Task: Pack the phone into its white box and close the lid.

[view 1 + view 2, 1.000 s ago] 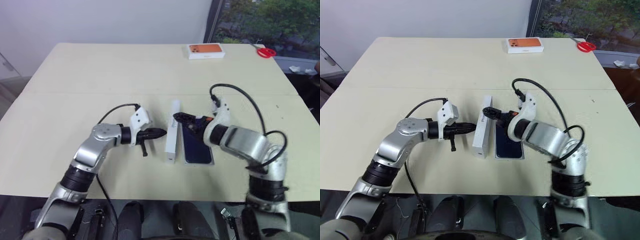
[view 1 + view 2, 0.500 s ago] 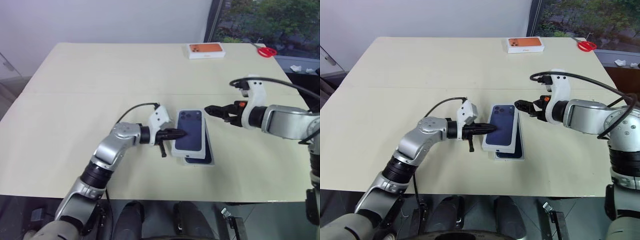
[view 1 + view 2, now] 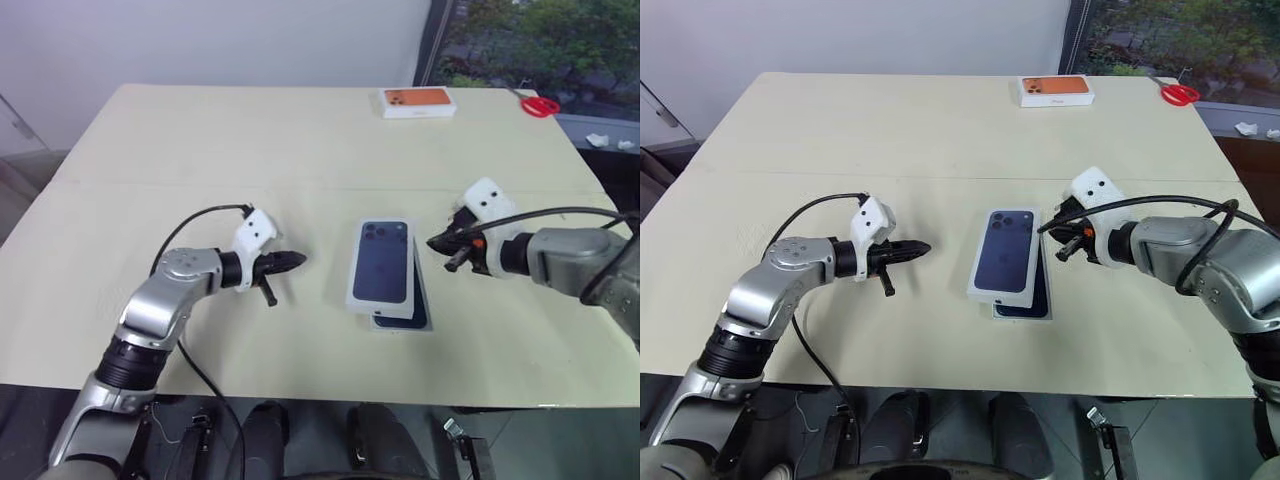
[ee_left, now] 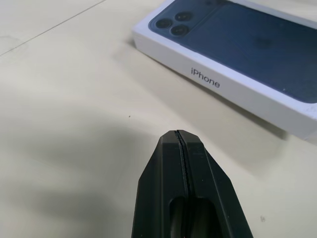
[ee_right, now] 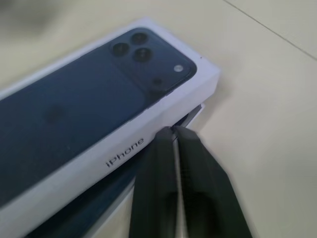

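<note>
Since a second ago the lid point(image 3: 382, 263) has gone from standing on edge to lying printed face up, skewed across the box point(image 3: 422, 318), and both arms have drawn back sideways.

Left eye view: the lid sits at the table's point(image 3: 200, 140) centre, its 5 o'clock corner leaving the box and the dark phone point(image 3: 410, 318) inside it exposed. The left gripper point(image 3: 296, 259) is at 9 o'clock of the lid, apart, fingers pressed together, empty. The right gripper point(image 3: 436, 242) is at 3 o'clock, just beside the lid's far corner, also pinched closed on nothing.

Right eye view: an orange-topped box point(image 3: 1055, 90) and red scissors point(image 3: 1181, 95) lie at 12 to 1 o'clock, well apart.

Left wrist view: the closed tips face the lid's long side.

Right wrist view: the tips sit at the lid's side wall, above the box rim.

Risk, as I judge it: pushing the skewed lid down may jam its wall on the rim, or shove lid and box together across the table.

Count: one lid, one box, one phone, one orange-topped box, one pair of scissors, two grippers.
</note>
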Available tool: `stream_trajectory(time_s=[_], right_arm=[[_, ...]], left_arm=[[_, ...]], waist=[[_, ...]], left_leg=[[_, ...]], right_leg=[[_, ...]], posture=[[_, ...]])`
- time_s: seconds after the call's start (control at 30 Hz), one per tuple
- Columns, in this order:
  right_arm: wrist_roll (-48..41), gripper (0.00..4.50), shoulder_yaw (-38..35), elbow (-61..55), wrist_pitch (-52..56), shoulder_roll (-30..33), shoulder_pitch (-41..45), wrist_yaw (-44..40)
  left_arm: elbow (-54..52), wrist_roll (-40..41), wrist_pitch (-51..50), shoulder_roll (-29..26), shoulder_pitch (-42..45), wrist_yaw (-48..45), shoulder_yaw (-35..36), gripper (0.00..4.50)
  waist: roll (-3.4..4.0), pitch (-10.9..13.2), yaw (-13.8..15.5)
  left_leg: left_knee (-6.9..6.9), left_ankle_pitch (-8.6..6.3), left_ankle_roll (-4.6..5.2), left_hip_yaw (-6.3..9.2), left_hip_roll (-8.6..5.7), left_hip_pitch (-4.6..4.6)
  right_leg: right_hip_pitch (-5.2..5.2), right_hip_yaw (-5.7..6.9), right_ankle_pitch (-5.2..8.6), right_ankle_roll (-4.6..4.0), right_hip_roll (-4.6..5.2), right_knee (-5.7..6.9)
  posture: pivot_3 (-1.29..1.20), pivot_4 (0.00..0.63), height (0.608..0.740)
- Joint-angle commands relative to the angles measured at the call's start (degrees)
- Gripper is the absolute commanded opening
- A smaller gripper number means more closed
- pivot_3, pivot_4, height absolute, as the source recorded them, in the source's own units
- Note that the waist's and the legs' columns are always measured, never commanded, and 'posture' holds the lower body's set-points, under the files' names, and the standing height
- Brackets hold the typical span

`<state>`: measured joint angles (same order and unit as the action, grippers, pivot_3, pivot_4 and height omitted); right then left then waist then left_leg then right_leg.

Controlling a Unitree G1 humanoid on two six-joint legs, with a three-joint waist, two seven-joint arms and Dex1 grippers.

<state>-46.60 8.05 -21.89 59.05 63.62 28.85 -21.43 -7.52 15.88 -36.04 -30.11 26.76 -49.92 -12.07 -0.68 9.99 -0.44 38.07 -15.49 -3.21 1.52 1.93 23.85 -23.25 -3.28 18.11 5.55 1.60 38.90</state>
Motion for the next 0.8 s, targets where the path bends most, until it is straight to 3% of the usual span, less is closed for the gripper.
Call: stream_trajectory(time_s=[0.03,0.37,0.8], right_arm=[[6.60,0.03,1.12,-2.79,-2.34,1.35,-0.62,-3.77],[13.98,0.03,1.75,-5.55,-2.14,-2.37,-2.73,-8.10],[16.32,0.03,0.02,-9.91,-0.92,-4.72,-4.99,-12.20]], left_arm=[[0.00,-1.74,0.12,1.34,1.68,-1.07,-4.64,0.00],[5.69,-4.29,-0.55,9.48,7.20,1.63,-9.02,0.00],[3.05,-3.61,0.33,11.02,5.82,-0.46,-10.24,0.00]], waist=[[0.00,0.00,-0.18],[0.00,0.00,-0.32],[0.00,0.00,-0.23]], left_leg=[[0.00,0.00,0.00,0.00,0.00,0.00],[0.01,0.00,0.00,0.00,0.02,-0.02],[0.04,0.00,0.00,0.03,0.01,-0.01]], right_leg=[[0.01,0.00,0.00,0.00,0.00,0.00],[0.00,0.01,0.00,0.00,-0.05,0.04],[0.02,0.02,0.00,0.00,-0.04,0.04]], posture=[[0.00,0.150,0.731],[0.00,0.150,0.731],[0.00,0.150,0.731]])
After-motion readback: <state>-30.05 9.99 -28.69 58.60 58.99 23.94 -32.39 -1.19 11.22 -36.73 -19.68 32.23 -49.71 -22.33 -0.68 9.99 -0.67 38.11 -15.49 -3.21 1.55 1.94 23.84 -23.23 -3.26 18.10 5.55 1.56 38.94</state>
